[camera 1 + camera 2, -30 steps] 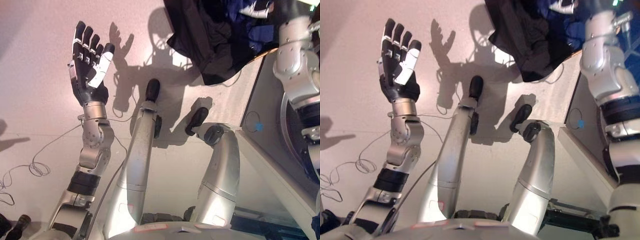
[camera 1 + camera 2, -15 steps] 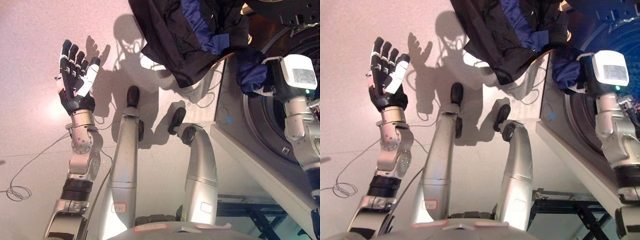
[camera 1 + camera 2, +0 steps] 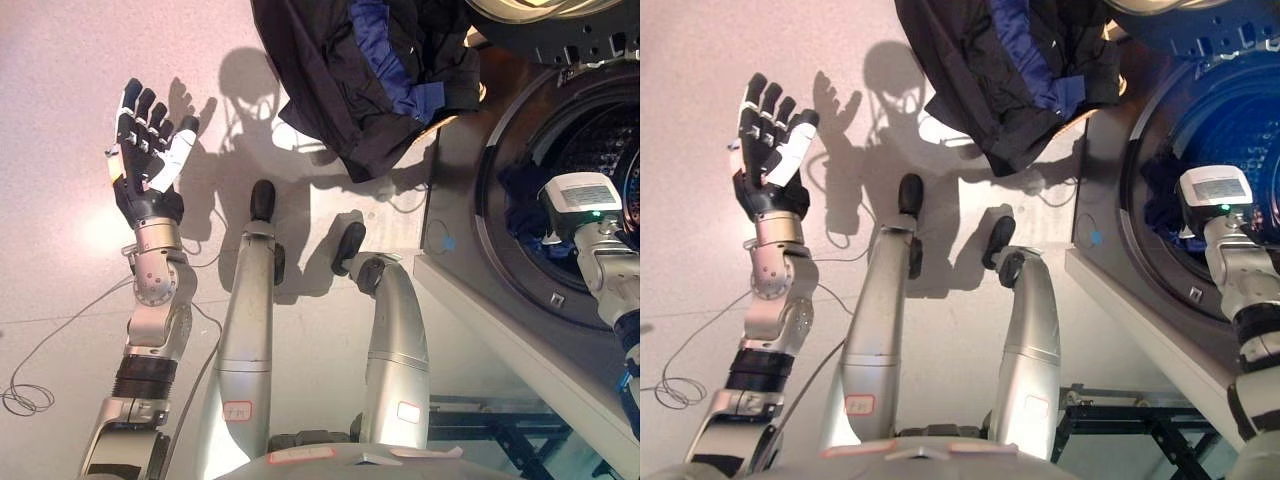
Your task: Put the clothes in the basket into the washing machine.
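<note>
A heap of black and blue clothes [image 3: 370, 70] hangs over the basket at the top, of which only a bit of tan rim [image 3: 479, 92] shows. To its right stands the washing machine [image 3: 455, 215] with its round drum opening [image 3: 600, 140]. My right forearm [image 3: 612, 275] reaches into the drum; the hand itself is hidden behind the wrist. A dark blue cloth [image 3: 522, 205] lies inside the drum just left of that wrist. My left hand [image 3: 148, 150] is raised over the floor at the left, open and holding nothing.
The machine's open door [image 3: 545, 25] shows at the top right edge. A black metal frame [image 3: 500, 425] stands on the floor at the lower right, under the machine's front edge. Pale floor lies between my left hand and the basket.
The view has shifted. My right arm has gone from the drum's rim deeper into the drum, taking the dark blue cloth inside. The left hand stays raised and open.
</note>
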